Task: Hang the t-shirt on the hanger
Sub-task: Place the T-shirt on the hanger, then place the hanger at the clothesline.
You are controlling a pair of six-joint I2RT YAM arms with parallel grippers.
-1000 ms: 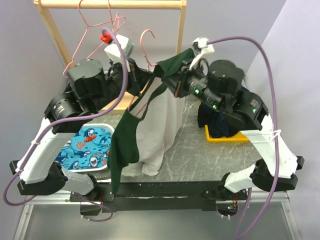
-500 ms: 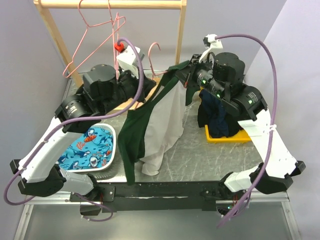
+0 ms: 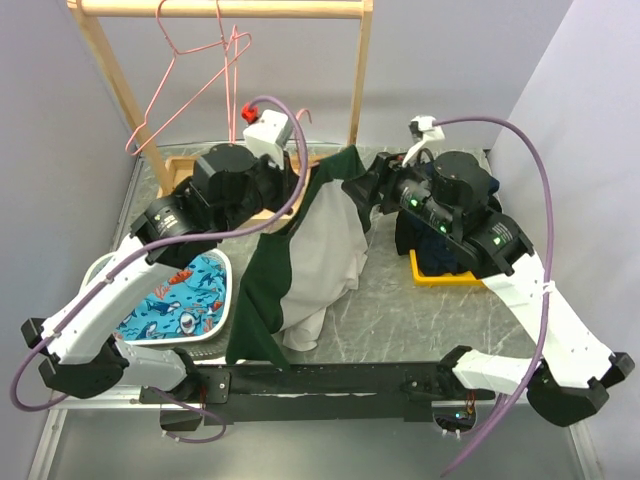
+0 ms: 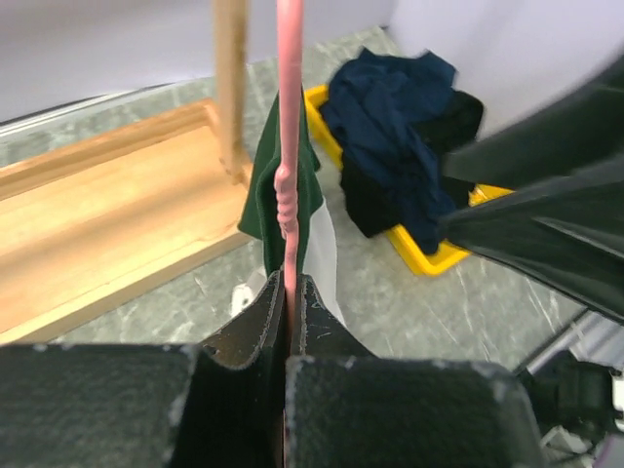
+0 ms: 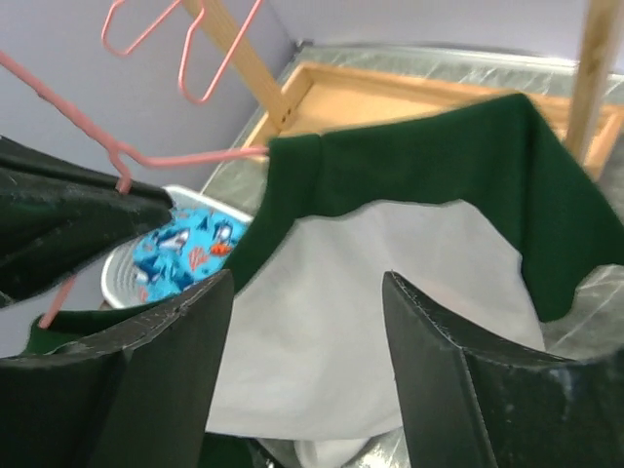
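Note:
The dark green and white t-shirt (image 3: pixel 325 245) hangs on a pink wire hanger (image 4: pixel 289 185), its lower part gathered on the table. My left gripper (image 4: pixel 290 285) is shut on the hanger's wire just below the twisted neck, with the shirt's green collar (image 4: pixel 261 195) right beyond my fingers. My right gripper (image 5: pixel 307 283) stands open facing the shirt's white chest (image 5: pixel 341 292) and holds nothing. In the right wrist view the hanger's arm (image 5: pixel 190 156) runs into the green shoulder (image 5: pixel 439 156).
Two more pink hangers (image 3: pixel 200 60) hang on the wooden rack's rail (image 3: pixel 220 9); its base board (image 4: pixel 107 224) lies behind the shirt. A white bowl (image 3: pixel 100 270) at the left holds blue shark-print cloth (image 3: pixel 180 300). At the right, a yellow bin (image 3: pixel 450 275) carries a navy clothes heap (image 4: pixel 400 146).
My right gripper has opened and let go of the shirt's shoulder. Both arms moved lower, and the shirt on the hanger now hangs lower over the table.

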